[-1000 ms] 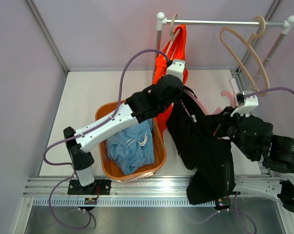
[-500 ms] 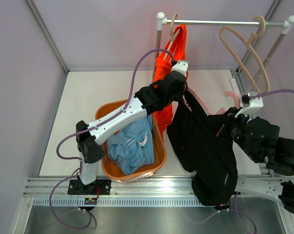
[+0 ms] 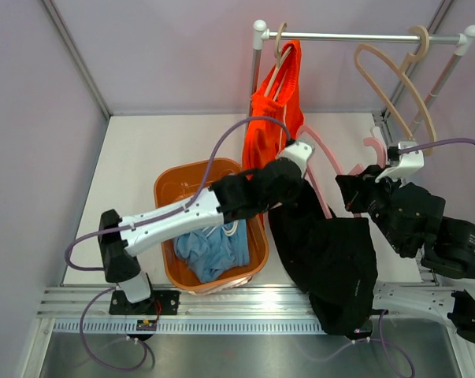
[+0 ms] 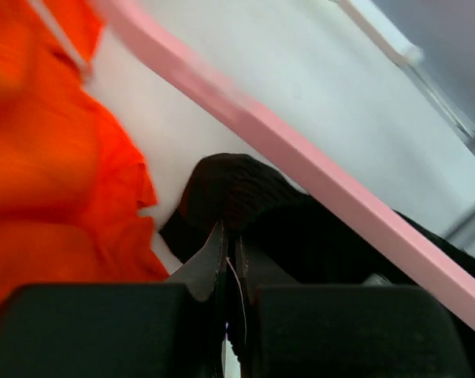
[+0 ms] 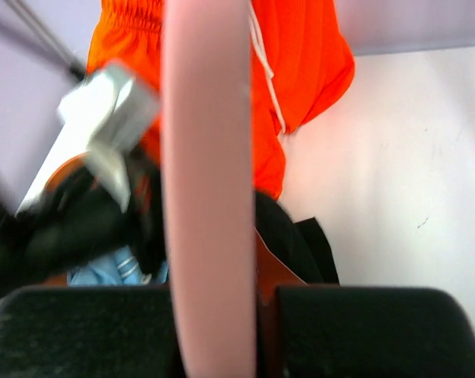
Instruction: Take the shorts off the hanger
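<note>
The black shorts [image 3: 332,260] drape from the pink hanger [image 3: 320,150] down toward the near rail. My left gripper [image 3: 300,157] is shut on their waistband [image 4: 237,197], just under the pink hanger bar [image 4: 300,150]. My right gripper [image 3: 350,189] is shut on the pink hanger [image 5: 209,157], to the right of the shorts. The orange shorts [image 3: 272,110] hang on a beige hanger [image 3: 280,43] on the rail. The light blue shorts [image 3: 213,248] lie in the orange basket [image 3: 170,189].
A metal rack rail [image 3: 355,35] crosses the back right, with an empty beige hanger [image 3: 402,79] at its right end. The orange basket stands left of centre under my left arm. Grey walls close in the left and back.
My left gripper has pulled the black shorts' waistband down and nearer, away from the orange shorts. The pink hanger now shows more. My right gripper has risen slightly with the hanger.
</note>
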